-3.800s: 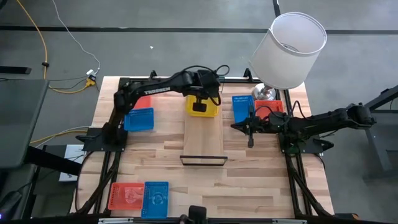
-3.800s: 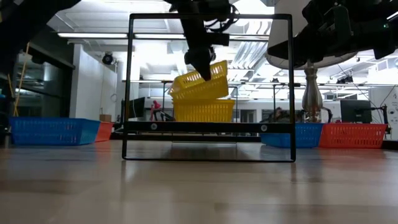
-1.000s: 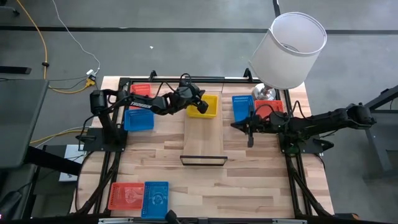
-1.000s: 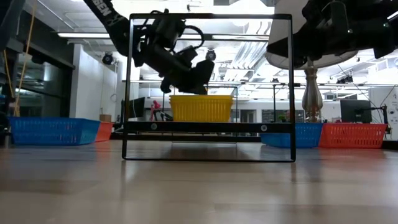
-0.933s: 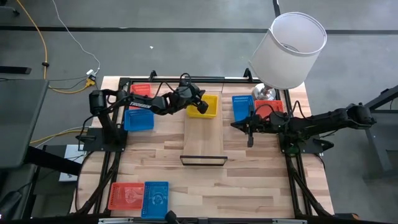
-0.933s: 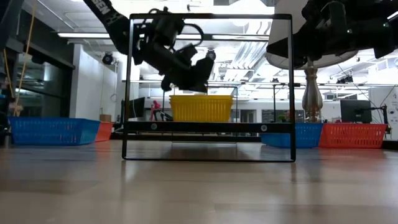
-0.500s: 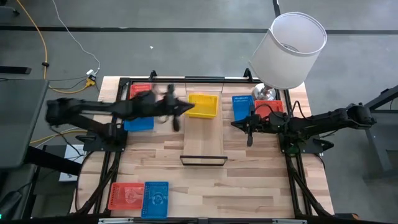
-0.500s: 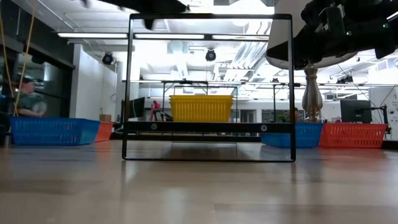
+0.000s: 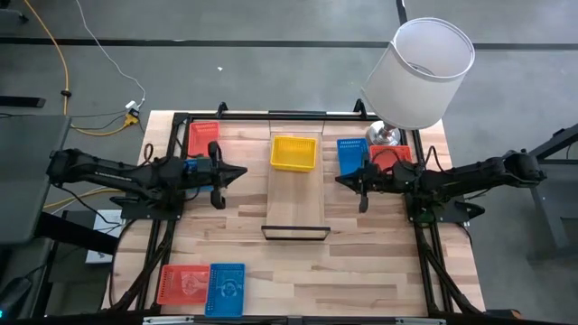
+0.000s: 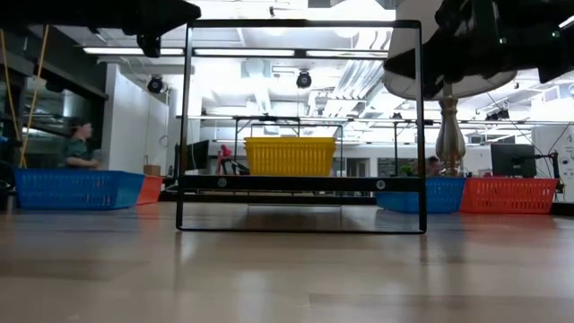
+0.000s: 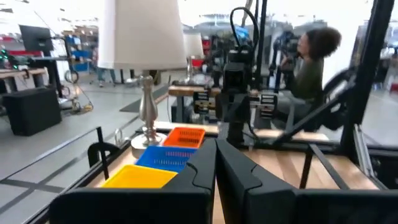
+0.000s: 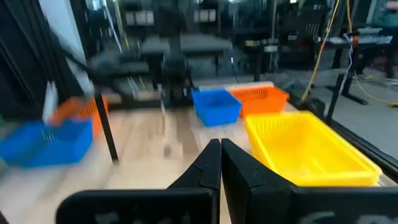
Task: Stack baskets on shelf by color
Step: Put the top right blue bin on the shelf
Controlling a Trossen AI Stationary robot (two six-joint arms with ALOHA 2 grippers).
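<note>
A stack of yellow baskets [image 9: 294,152] rests with its bottom on the far end of the light-wood shelf [image 9: 298,212]; the low view shows the yellow baskets [image 10: 291,155] above the shelf's black rail [image 10: 300,182]. My left gripper [image 9: 237,171] hovers shut to the left of the shelf, over a blue basket [image 9: 197,173], touching nothing. My right gripper [image 9: 340,181] waits shut to the right of the shelf. In the left wrist view my left gripper [image 11: 216,163] points across past the yellow baskets [image 11: 140,177]. In the right wrist view my right gripper [image 12: 221,155] faces the yellow baskets [image 12: 311,152].
A red basket [image 9: 204,137] sits at far left. A blue basket [image 9: 350,155] and a red basket [image 9: 390,155] sit right of the shelf by a lamp [image 9: 424,72]. A red basket [image 9: 183,284] and a blue basket [image 9: 226,289] lie near left. A person [image 11: 311,56] is beyond the table.
My left arm has drawn back from the yellow baskets' left rim toward the table's left edge and now lies stretched out level over the blue basket. The yellow stack has stayed on the shelf's far end.
</note>
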